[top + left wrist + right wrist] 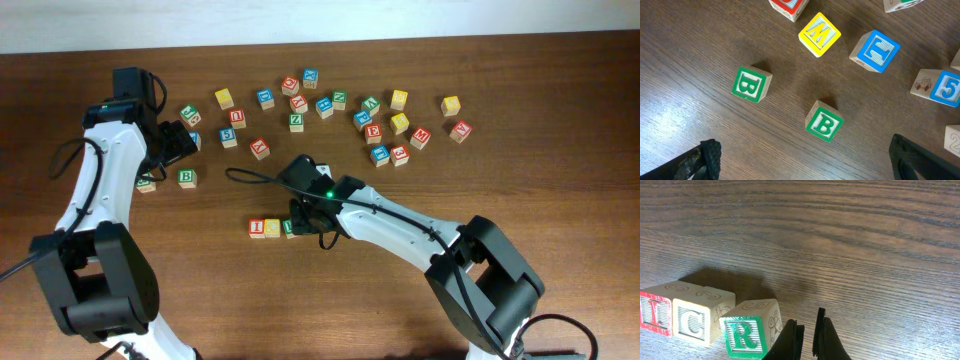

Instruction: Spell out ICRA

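Standing in a row at lower centre of the counter [520, 90] are the I block [257, 228], C block [272, 228] and R block [744, 336]; only an A is missing. Right fingers [827, 340], pressed together and empty, sit beside R; left fingers [700, 162] spread wide, upper left

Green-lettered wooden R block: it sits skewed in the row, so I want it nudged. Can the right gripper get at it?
Probably yes. The shut right gripper hangs right beside the green-lettered wooden R block, with nothing between; the wooden C block lies on its far side.
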{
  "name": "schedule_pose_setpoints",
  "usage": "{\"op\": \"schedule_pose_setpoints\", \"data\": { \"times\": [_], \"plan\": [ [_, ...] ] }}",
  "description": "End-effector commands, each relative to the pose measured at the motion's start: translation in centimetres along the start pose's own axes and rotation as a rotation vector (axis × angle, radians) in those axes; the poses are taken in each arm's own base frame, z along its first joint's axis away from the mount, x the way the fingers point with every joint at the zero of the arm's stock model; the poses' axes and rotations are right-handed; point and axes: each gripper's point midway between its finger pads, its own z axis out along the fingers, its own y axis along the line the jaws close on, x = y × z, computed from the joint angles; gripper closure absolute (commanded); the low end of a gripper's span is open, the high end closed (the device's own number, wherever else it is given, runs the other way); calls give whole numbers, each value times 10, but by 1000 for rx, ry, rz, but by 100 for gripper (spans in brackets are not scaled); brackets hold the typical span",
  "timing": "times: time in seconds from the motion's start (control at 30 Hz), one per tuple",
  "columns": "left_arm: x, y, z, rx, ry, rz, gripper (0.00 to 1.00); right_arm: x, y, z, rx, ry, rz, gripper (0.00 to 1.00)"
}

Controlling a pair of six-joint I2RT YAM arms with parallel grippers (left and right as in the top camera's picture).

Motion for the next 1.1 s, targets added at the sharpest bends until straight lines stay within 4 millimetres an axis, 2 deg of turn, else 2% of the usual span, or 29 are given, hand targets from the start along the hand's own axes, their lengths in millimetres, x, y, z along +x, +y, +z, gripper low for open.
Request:
{"op": "schedule_pose_setpoints", "data": {
  "times": [0.0, 1.07],
  "plan": [
    [2, 1, 2, -1, 10, 2, 1, 0, 2, 1, -3, 9, 4, 96],
    [2, 1, 2, -1, 10, 2, 1, 3, 7, 1, -29, 29, 5, 95]
  ]
}}
